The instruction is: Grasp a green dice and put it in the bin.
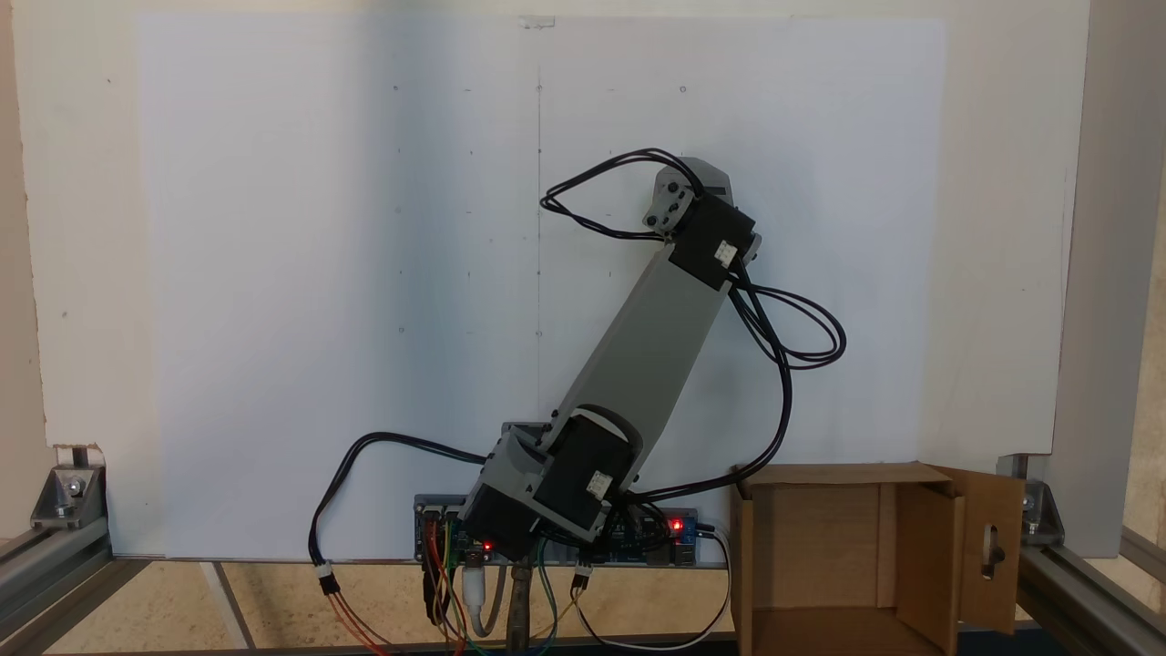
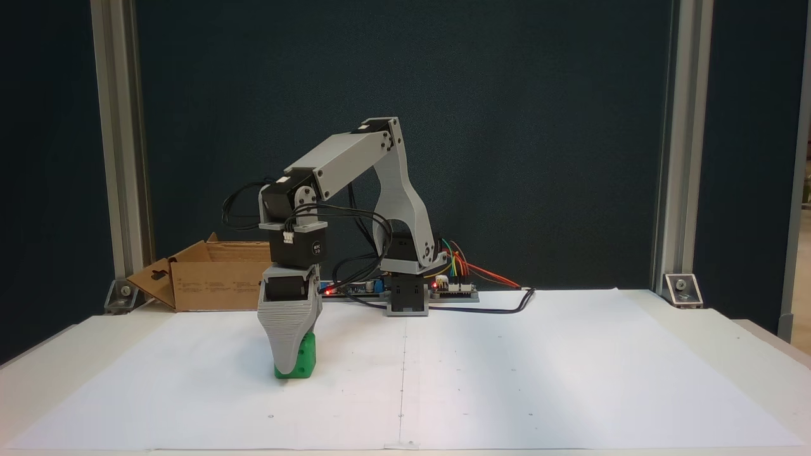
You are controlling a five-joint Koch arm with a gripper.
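Note:
The green dice (image 2: 308, 360) sits on the white paper at the left of the table. My gripper (image 2: 293, 368) points straight down at it, and its grey front jaw covers the dice's left half, with the tip down at the paper. The jaws stand one behind the other, so I cannot make out whether they press on the dice. The bin (image 2: 215, 282) is a brown cardboard box lying behind and to the left of the gripper, and its slotted flap hangs open. From above, the bin (image 1: 820, 538) lies at the lower right, beside the arm's base.
The white paper sheet (image 2: 507, 367) covers the table. A control board (image 2: 453, 288) with red lights and coloured wires sits at the arm's base (image 2: 405, 297). Aluminium posts (image 2: 668, 158) stand at the back corners. Black cables (image 1: 783, 346) loop around the arm.

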